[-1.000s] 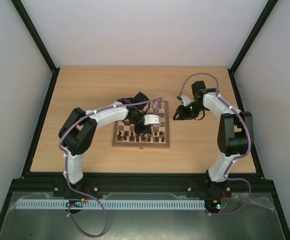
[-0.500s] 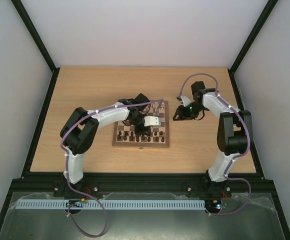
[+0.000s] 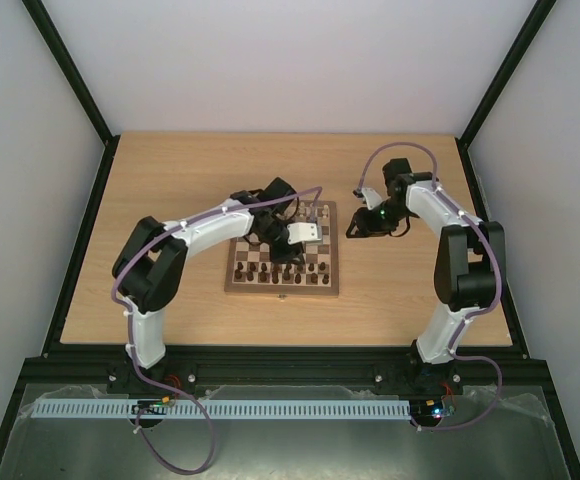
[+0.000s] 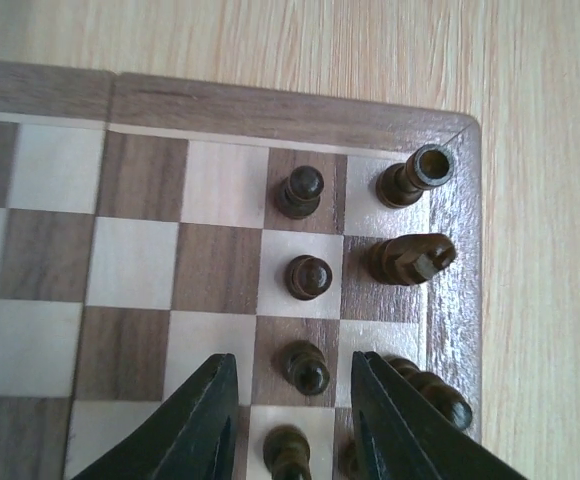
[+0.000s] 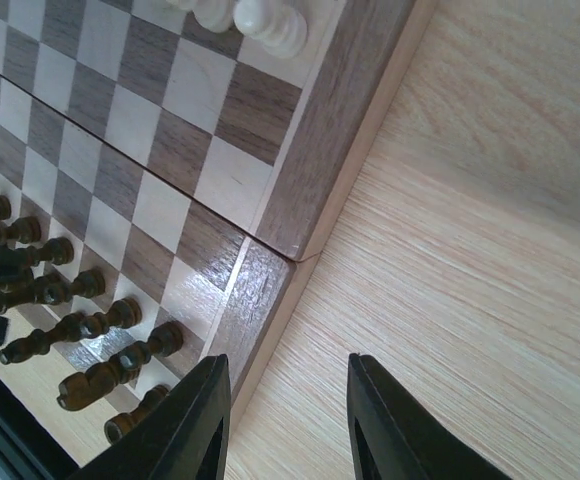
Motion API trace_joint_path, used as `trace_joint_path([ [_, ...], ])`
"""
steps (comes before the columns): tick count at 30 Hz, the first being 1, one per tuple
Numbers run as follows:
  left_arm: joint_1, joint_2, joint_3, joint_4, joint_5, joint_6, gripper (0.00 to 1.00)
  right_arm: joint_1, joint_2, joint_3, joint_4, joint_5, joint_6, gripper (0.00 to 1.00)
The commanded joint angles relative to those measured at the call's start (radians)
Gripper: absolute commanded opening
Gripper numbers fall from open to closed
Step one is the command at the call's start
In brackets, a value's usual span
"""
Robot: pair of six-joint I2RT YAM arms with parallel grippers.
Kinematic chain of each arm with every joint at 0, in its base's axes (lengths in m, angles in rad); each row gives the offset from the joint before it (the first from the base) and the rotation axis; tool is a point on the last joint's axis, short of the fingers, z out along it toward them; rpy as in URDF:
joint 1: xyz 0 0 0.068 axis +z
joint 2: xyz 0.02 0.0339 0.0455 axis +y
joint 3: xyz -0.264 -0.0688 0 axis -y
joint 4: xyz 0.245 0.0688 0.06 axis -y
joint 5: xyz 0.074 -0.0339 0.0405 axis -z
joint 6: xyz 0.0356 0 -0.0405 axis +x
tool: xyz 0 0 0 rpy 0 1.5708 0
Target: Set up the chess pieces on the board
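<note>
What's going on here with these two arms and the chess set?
Two robot arms are setting up a chessboard. The left pincer hangs over a corner where dark pieces already stand in two rows. Its jaws are apart on either side of a dark pawn, not squeezing it. The right pincer is open and empty, over the table just beside the board's edge. A few pale pieces stand at the opposite end.
</note>
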Motion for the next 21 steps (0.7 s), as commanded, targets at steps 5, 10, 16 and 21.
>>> trace_joint_path([
  [5,0.048,-0.115,0.042,-0.050,0.053,-0.043,0.36,0.001,-0.040,0.136,-0.128,-0.017,-0.066,0.33],
  [10,0.087,-0.189,0.040,-0.015,0.063,-0.130,0.39,0.001,-0.056,0.249,-0.161,-0.015,-0.097,0.33],
  [16,0.183,-0.286,0.050,0.029,0.030,-0.284,0.43,0.002,-0.059,0.456,-0.161,0.007,-0.097,0.37],
  [21,0.314,-0.353,0.051,0.095,-0.038,-0.512,0.86,0.001,-0.072,0.545,-0.114,0.039,-0.055,0.42],
])
